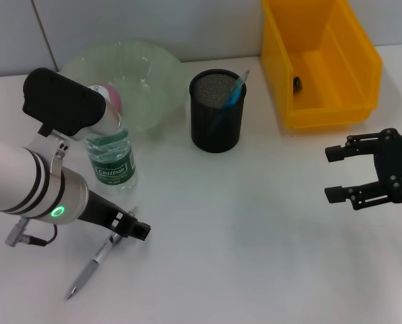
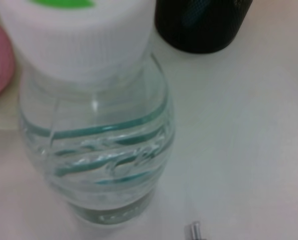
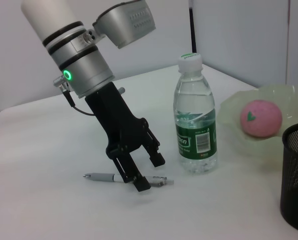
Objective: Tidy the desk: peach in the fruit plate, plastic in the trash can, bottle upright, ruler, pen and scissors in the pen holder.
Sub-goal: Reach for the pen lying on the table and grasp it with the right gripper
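Observation:
A silver pen point(image 1: 91, 266) lies on the white table at the front left. My left gripper point(image 1: 134, 228) is open and low over the pen's rear end; the right wrist view shows the left gripper point(image 3: 150, 172) with one finger on each side of the pen point(image 3: 104, 176), not closed on it. The water bottle point(image 1: 111, 162) stands upright just behind, and fills the left wrist view point(image 2: 96, 145). The pink peach point(image 1: 111, 100) lies in the green fruit plate point(image 1: 153, 74). The black mesh pen holder point(image 1: 217, 115) holds a blue item. My right gripper point(image 1: 330, 174) hovers open and empty at the right.
A yellow bin point(image 1: 322, 111) stands at the back right with a small dark object inside. The bottle point(image 3: 196, 125) stands close beside my left gripper. The pen holder's rim point(image 3: 296, 135) is near the right wrist camera.

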`<action>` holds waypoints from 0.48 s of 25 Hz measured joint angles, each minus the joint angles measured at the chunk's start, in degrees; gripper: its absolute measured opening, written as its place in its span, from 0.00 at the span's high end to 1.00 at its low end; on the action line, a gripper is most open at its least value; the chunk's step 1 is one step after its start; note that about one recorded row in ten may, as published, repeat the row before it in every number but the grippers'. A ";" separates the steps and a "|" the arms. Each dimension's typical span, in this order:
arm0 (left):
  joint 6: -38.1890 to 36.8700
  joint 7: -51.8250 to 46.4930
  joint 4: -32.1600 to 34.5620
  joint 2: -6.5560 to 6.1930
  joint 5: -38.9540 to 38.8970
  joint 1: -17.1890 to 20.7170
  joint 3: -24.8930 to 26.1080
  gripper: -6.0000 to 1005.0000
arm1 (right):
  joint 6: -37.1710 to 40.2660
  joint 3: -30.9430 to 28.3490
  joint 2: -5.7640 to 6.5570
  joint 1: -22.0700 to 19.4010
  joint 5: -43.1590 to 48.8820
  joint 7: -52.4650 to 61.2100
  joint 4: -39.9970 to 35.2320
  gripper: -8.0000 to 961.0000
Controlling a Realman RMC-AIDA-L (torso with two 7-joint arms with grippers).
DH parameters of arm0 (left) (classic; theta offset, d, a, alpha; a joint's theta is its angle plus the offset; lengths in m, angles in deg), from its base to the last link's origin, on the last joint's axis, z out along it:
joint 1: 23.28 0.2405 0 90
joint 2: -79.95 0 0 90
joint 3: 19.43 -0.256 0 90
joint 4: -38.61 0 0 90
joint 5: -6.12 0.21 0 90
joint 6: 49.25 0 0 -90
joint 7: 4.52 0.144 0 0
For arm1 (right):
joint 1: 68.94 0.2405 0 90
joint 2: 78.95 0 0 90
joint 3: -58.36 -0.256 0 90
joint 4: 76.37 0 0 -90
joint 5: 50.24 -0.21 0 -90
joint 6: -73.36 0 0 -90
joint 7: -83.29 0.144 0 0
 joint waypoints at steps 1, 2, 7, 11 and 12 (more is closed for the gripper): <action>0.08 0.00 -0.39 0.00 0.15 -0.18 -0.03 0.22 | 0.00 0.06 -0.02 0.00 0.00 -0.02 0.00 0.18; 0.10 0.00 -0.48 0.00 0.17 -0.25 -0.05 0.22 | 0.00 0.10 -0.05 0.00 0.00 -0.05 0.00 0.18; 0.13 0.00 -0.75 0.00 0.30 -0.42 -0.20 0.22 | -0.03 0.13 -0.08 -0.05 0.00 -0.13 0.00 0.18; 0.13 0.00 -1.00 -0.04 0.32 -0.61 -0.59 0.22 | -0.11 0.15 -0.16 -0.18 -0.01 -0.40 0.01 0.18; 0.13 0.00 -1.00 -0.04 0.32 -0.61 -0.59 0.22 | -0.18 0.15 -0.18 -0.25 -0.01 -0.55 0.01 0.18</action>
